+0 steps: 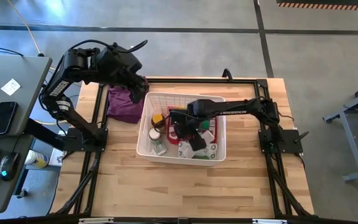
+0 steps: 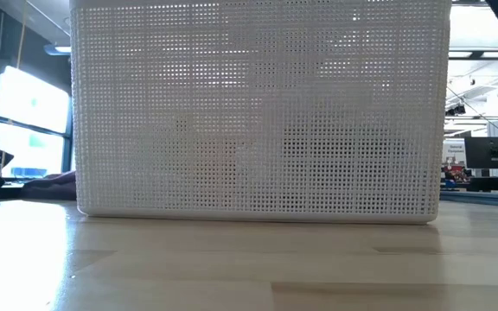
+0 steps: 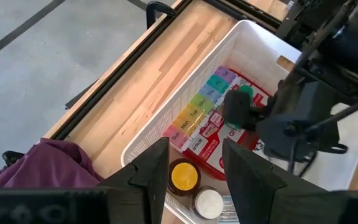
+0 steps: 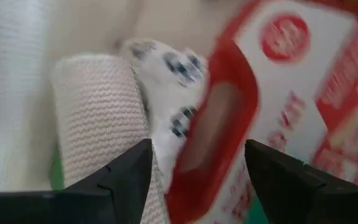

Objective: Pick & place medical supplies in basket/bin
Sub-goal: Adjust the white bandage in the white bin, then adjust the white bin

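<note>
You had a light wooden table [image 1: 185, 186] with a black frame rail around it, standing on a grey concrete floor [image 1: 185, 15]. Beside the table, on the side of the left arm, there was a grey desk [image 1: 8, 149] with a phone [image 1: 3, 117] and a mouse [image 1: 8, 165].

The white basket [image 1: 145, 132] stood in the middle of the table. From the low view its mesh wall [image 2: 258, 112] filled almost all the picture and hid both arms and everything inside. Behind the basket, at its left-arm corner, lay the purple cloth [image 1: 124, 104], outside the basket.

Inside the basket you could see the rainbow pill organizer [image 3: 197, 107] along the wall, the red first-aid pouch [image 3: 213, 134] beside it, the amber bottle [image 3: 184, 177] and a small white-capped bottle [image 3: 208, 203] just next to it.

Your right gripper [image 1: 194, 138] was down inside the basket, over the supplies. Its fingers [image 4: 124, 174] stood apart and held nothing; between them showed the beige roll [image 4: 92, 118], a white printed packet [image 4: 166, 93] and a red and white package [image 4: 278, 99].

Your left gripper [image 3: 194, 163] hung above the basket's corner near the purple cloth. Its fingers [image 3: 151, 168] were apart with nothing between them.
</note>
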Available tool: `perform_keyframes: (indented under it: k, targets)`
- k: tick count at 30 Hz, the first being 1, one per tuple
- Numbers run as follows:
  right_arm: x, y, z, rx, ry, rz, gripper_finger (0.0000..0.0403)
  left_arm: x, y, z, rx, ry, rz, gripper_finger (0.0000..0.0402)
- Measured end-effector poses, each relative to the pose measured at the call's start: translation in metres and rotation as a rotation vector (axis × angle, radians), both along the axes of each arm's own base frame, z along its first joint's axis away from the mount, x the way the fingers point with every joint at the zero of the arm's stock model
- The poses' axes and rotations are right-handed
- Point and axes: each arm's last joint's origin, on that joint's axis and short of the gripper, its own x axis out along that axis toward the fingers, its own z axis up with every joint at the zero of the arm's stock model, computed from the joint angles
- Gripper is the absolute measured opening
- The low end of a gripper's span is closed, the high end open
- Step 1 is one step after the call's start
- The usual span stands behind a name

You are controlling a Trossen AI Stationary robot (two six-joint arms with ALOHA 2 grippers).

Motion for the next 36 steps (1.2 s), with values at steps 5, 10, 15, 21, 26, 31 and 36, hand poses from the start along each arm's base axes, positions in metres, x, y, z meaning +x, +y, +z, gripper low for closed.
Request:
perform_keyframes:
  k: [5, 10, 15, 21, 26, 31, 36]
  targets:
    - [-0.002, -0.009, 0.001, 0.03, 0.034, -0.173, 0.0222, 0.0, 0.0, 0.0, 0.003, 0.002, 0.0, 0.0177]
    - [-0.009, -0.018, 0.003, 0.046, 0.103, -0.293, 0.0196, 0.0, 0.001, 0.0, 0.019, 0.01, -0.012, 0.0177]
    - [-0.02, -0.03, 0.021, 0.008, 0.075, -0.39, 0.0174, 0.0, 0.001, 0.0, 0.041, 0.015, 0.003, 0.0175]
    - [-0.042, -0.042, 0.063, 0.026, -0.07, -0.407, 0.0157, 0.0, 0.001, 0.0, 0.04, 0.012, 0.005, 0.0172]
    - [-0.057, -0.042, 0.085, 0.042, -0.133, -0.446, 0.0153, 0.0, 0.002, 0.001, 0.038, 0.002, 0.009, 0.0172]
    - [-0.074, -0.04, 0.109, 0.066, -0.209, -0.559, 0.0151, 0.0, 0.001, 0.001, 0.035, 0.003, 0.01, 0.0172]
    - [-0.103, -0.036, 0.14, 0.053, -0.303, -0.741, 0.014, -0.003, 0.0, 0.001, 0.008, -0.008, 0.028, 0.0172]
